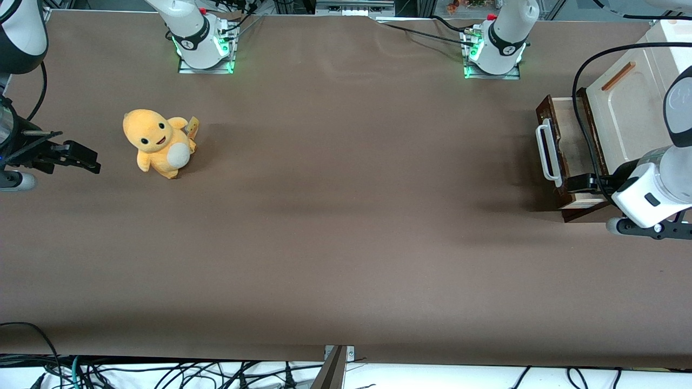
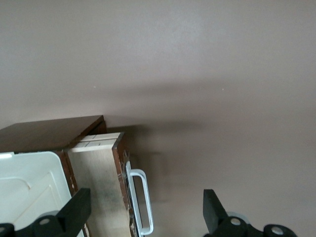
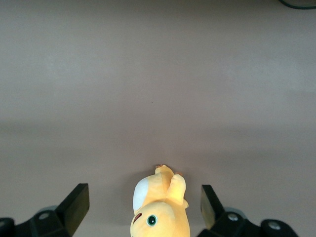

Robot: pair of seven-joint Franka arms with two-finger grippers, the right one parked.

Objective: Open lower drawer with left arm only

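At the front view's right edge, the lower drawer (image 1: 562, 148) stands pulled out, the gripper (image 1: 577, 183) above its nearer end. The left wrist view alone shows the black fingers (image 2: 76, 210) spread wide, empty, straddling the drawer's white handle (image 2: 140, 201). The left arm (image 1: 657, 186) is cut off by the frame.

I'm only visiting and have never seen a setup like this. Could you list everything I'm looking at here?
Lower drawer: one, dark brown front, white bar handle, pale wood inside; pulled partly out, at the working arm's end of the table.
Cream panel: one, thin orange-brown handle; on the cabinet above the drawer.
Plush toy: one, orange-yellow with white belly; toward the parked arm's end of the table.
Table: one, brown cover.
Cables: several, black; below the table's near edge.
Left arm: one, glossy white; over the drawer cabinet.
Hand: one, black, fingers open; above the drawer's handle, holding nothing.
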